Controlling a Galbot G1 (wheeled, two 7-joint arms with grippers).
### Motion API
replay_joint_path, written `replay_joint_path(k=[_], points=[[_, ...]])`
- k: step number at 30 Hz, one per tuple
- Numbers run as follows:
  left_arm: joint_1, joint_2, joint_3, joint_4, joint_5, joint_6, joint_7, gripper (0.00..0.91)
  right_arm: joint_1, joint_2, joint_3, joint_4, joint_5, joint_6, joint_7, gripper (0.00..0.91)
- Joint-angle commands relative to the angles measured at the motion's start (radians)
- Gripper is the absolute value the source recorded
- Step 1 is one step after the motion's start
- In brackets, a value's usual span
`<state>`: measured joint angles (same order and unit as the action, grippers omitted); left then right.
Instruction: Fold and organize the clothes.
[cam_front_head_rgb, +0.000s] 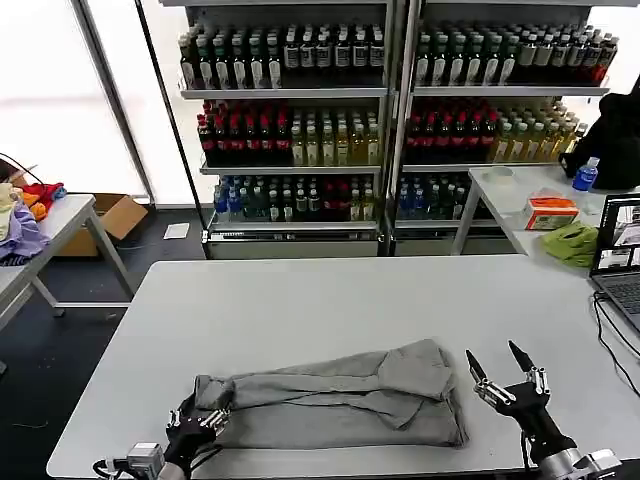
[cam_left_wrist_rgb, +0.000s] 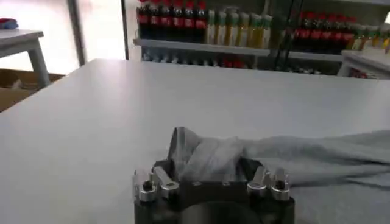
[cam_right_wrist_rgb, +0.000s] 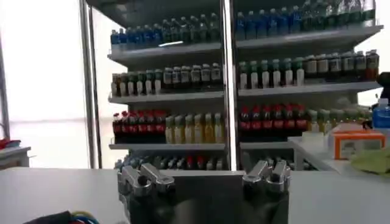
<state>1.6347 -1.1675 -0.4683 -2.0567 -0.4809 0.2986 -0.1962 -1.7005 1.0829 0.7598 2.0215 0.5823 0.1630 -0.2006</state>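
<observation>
The grey shirt (cam_front_head_rgb: 335, 395) lies bunched and half folded on the white bench (cam_front_head_rgb: 330, 290), at about 6 o'clock in the head view, close to the near edge. The left claw (cam_front_head_rgb: 197, 425) sits at the shirt's 9 o'clock end, closed on a gathered fold of cloth. The right claw (cam_front_head_rgb: 505, 375) hovers just off the shirt's 3 o'clock end, its fingers (cam_front_head_rgb: 478, 368) spread wide, holding nothing.

The main risk, as I judge it, is uneven handling. With one end pinched and the other loose, any pull by the left claw would drag the whole shirt sideways or bunch it further rather than lay it flat. The pinch also takes a thick wad, so layers could slip out or the fold could come out crooked. The shirt lies near the bench edge, and a drag toward 6 o'clock might let it hang over.

The left wrist view shows the grip plainly: cloth (cam_left_wrist_rgb: 207, 158) rises in a peak between the left claw's (cam_left_wrist_rgb: 212, 182) fingers (cam_left_wrist_rgb: 159, 179), and the shirt trails away over the bench. The head view instead gives the shirt's whole outline and both claws together. The right wrist view shows the right claw (cam_right_wrist_rgb: 204, 179) open and empty, facing the drink shelves (cam_right_wrist_rgb: 244, 91).
</observation>
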Motion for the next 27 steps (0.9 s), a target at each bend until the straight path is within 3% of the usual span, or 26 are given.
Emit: replay_joint_path(k=[1,19,27], points=[[-0.004,-0.02,0.023,0.008,-0.005,-0.013,-0.014,0.02,-0.003,0.001,0.003,-0.001,0.011,0.019,-0.001,0.907],[0.005,-0.027,-0.037,-0.017,-0.001,-0.045,-0.045,0.02,0.023,-0.007,-0.008,0.011,0.043,-0.004,0.011,0.907],[-0.016,0.146,-0.326,0.068,-0.03,-0.044,0.073,0.03,0.038,-0.025,-0.004,0.013,0.066,-0.01,0.014,0.907]])
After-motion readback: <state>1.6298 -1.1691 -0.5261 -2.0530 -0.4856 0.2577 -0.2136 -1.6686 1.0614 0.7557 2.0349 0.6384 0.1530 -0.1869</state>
